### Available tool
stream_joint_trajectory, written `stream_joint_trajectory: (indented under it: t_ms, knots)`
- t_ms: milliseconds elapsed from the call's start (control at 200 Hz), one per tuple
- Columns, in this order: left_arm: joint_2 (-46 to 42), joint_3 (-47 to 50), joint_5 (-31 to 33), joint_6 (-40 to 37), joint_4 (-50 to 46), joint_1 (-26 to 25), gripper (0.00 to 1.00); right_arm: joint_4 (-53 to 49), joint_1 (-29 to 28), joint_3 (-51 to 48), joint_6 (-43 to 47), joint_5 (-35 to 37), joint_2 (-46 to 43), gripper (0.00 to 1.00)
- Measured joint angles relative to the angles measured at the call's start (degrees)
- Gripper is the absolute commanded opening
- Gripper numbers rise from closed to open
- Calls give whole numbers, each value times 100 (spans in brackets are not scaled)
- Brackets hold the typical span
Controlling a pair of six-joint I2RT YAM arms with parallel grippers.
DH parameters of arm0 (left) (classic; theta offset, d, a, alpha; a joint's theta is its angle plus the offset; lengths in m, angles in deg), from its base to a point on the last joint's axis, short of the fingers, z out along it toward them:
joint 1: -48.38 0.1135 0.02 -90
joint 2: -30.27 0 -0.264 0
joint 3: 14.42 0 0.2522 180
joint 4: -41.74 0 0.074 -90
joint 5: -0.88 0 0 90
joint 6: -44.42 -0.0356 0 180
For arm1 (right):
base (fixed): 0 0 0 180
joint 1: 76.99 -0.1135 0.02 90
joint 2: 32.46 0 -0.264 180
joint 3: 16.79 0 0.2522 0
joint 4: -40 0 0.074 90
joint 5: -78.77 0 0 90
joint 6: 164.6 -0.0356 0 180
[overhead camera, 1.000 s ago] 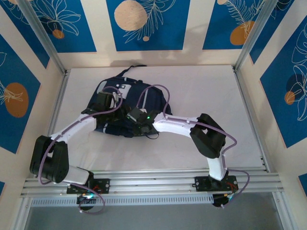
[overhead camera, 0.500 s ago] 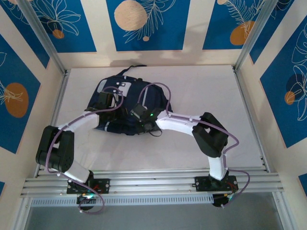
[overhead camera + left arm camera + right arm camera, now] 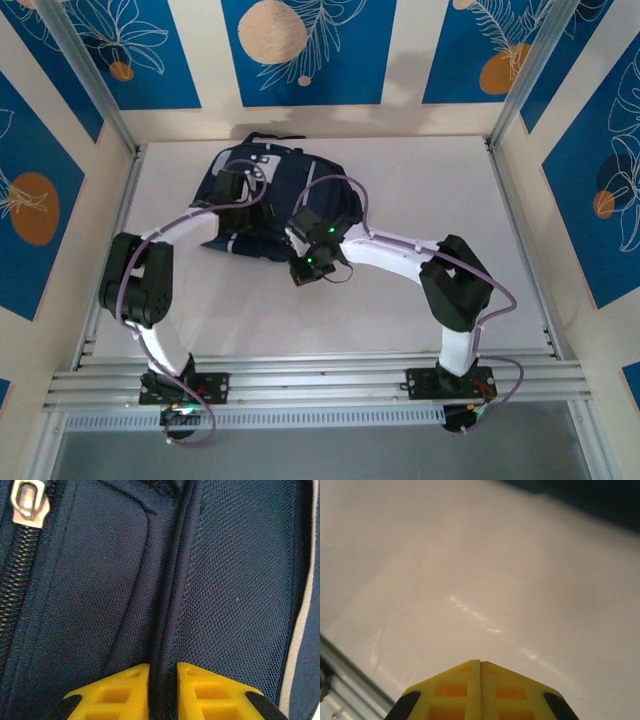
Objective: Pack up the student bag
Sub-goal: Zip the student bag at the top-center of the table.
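Find bag [image 3: 290, 180] lying left of centre on table [image 3: 450, 220], toward far wall; see left gripper [image 3: 163, 667] pinching a ridge of its fabric; see right gripper [image 3: 480, 662] pressed together above bare table beside it.

Navy student bag [image 3: 285, 185] slumped far-left, prob. zipped.

No legible text or markings

The student bag [image 3: 285, 185] lies on the white table [image 3: 430, 200].
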Motion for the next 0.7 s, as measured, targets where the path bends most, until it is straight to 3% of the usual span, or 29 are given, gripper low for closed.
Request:
stream_joint_trajectory:
  t_ms: [185,280,385,520,700]
  knots:
    - [55,-114,0,-105,-48,11,12,-129,-7,31,-4,50,103,0]
    - [-4,9,-4,-144,24,17,0,-116,273,31,-57,55,85,19]
    - [-125,195,-11,-166,153,22,0,-24,671,31,-81,46,-11,34]
    - [-219,393,-94,-116,315,44,0,205,1060,96,-90,72,-76,43]
    - [-439,680,-271,94,476,70,0,507,1213,376,-114,96,79,46]
